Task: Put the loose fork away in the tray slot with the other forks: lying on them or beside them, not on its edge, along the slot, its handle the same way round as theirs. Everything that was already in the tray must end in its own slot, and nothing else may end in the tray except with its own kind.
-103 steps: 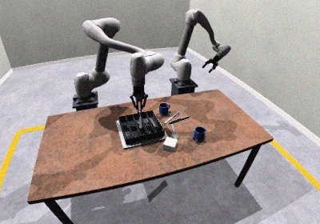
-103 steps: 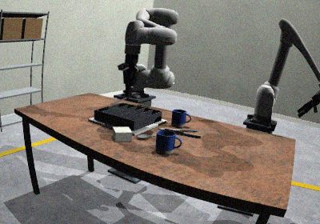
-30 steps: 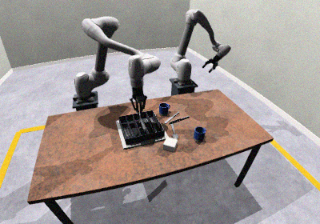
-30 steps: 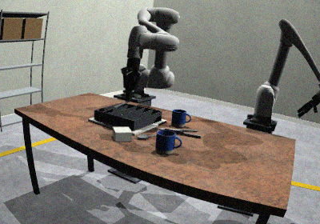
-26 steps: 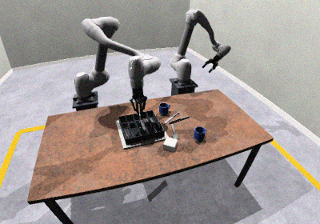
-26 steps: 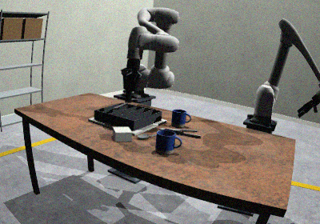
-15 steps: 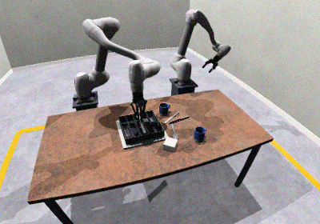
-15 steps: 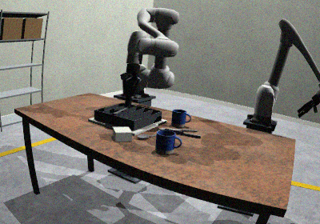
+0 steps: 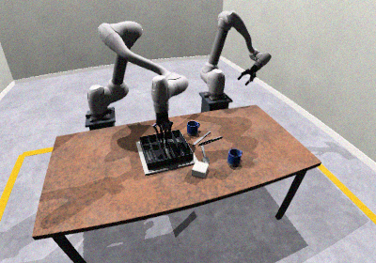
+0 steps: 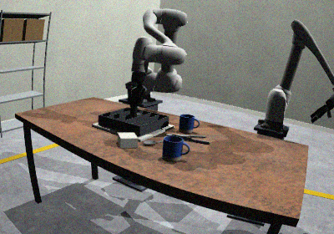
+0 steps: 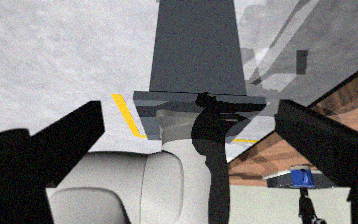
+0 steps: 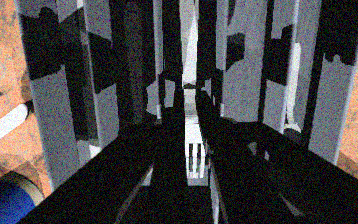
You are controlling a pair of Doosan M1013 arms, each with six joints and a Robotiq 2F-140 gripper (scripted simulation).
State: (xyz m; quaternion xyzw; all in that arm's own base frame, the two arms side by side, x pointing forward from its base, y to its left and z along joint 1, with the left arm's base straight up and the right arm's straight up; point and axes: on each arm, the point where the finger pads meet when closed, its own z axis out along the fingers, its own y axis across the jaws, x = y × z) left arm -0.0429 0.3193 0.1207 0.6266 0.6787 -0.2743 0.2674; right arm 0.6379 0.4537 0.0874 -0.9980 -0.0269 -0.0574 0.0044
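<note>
right hand (image 9: 164,136) (image 10: 134,114) (image 12: 191,90) around fork (image 12: 194,135) (its slot partly hidden)

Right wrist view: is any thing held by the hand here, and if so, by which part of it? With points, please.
The right hand (image 9: 164,140) (image 10: 134,114) (image 12: 189,104) holds the fork (image 12: 194,127), gripped along its shank, between the tines and the far end of the handle.

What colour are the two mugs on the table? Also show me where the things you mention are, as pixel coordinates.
Both mugs (image 9: 234,158) (image 10: 173,149) are blue, clearest in the exterior view.

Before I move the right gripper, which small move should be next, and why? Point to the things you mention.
Probably lower the right gripper (image 9: 165,141) (image 10: 134,114) (image 12: 189,104) slightly, fingers shut: it grips the fork (image 12: 194,131), which lies parallel to the dividers of the tray (image 9: 170,162) (image 10: 147,125) (image 12: 48,105), above its floor.
</note>
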